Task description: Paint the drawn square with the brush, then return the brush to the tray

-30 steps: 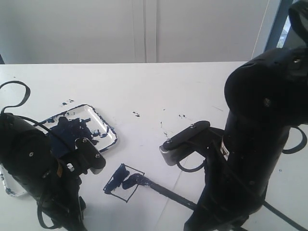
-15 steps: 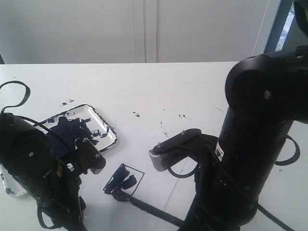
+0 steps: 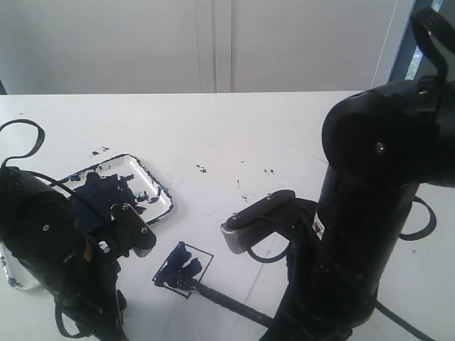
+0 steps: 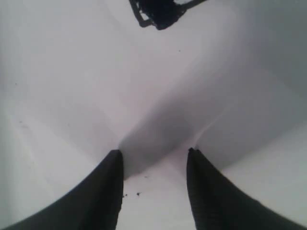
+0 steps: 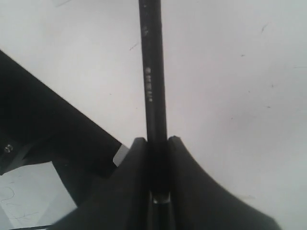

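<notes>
Right gripper pinches the brush, tip at the edge of the drawn square; shaft print unreadable. Left gripper spread; table stretches wide beyond.

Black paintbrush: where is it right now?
Exterior view, bottom centre: the long thin black paintbrush is clamped in the right hand, its bristle end at the black-outlined, paint-smeared square, just right of and below the white paint-blotched tray.
</notes>
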